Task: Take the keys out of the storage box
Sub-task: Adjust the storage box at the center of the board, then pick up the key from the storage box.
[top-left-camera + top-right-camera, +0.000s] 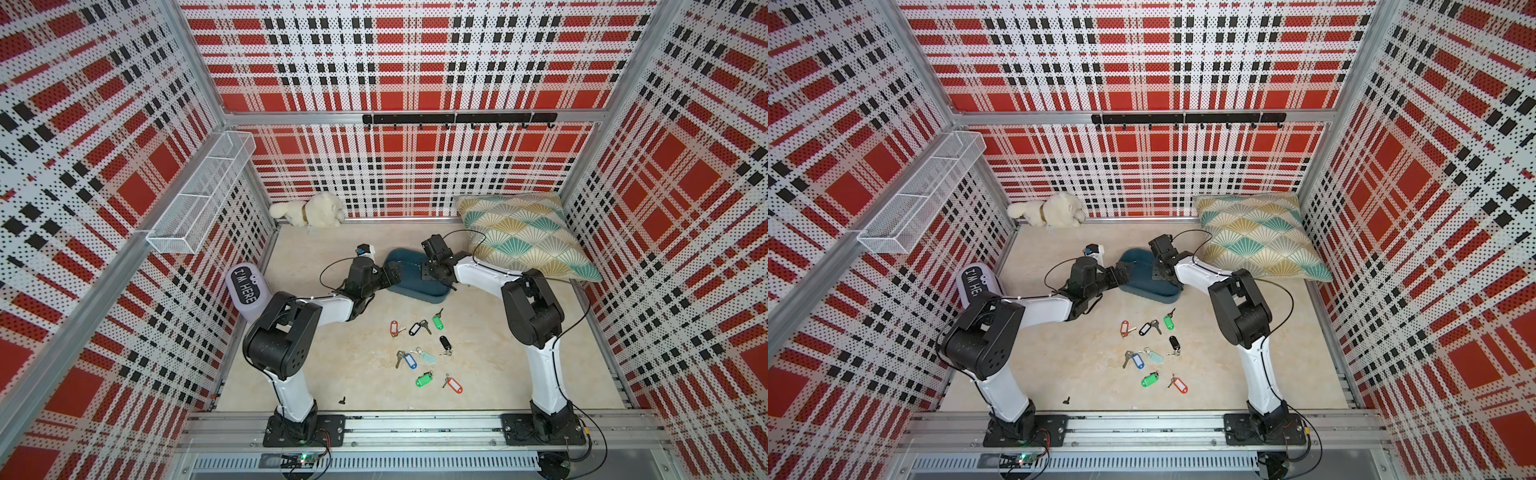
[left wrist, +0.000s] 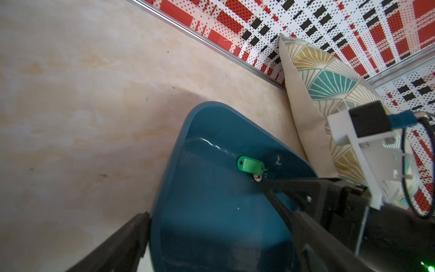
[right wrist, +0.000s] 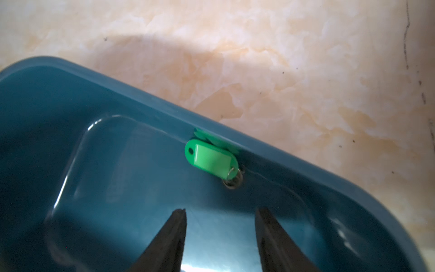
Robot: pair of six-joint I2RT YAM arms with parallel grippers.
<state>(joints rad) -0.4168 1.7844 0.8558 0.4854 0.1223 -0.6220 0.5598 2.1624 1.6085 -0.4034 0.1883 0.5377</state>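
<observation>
The storage box (image 1: 409,286), a dark teal tub, lies mid-table between both arms. One of the keys, on a green tag (image 3: 210,160), rests inside against the box's wall (image 3: 282,160); the left wrist view shows the same tag (image 2: 250,164). Several more keys (image 1: 424,353) with coloured tags lie scattered on the table in front of the box. My left gripper (image 2: 207,202) is open wide at the box's left end, one finger outside the rim and one inside. My right gripper (image 3: 221,210) is open over the box floor, empty, with the green tag just beyond its tips.
A patterned pillow (image 1: 523,237) lies right behind the box. A white plush toy (image 1: 309,214) sits at the back wall. A lavender "I'M HERE" container (image 1: 247,291) stands by the left wall under a white wire basket (image 1: 199,195). A black hook rail (image 1: 457,118) hangs on the back wall.
</observation>
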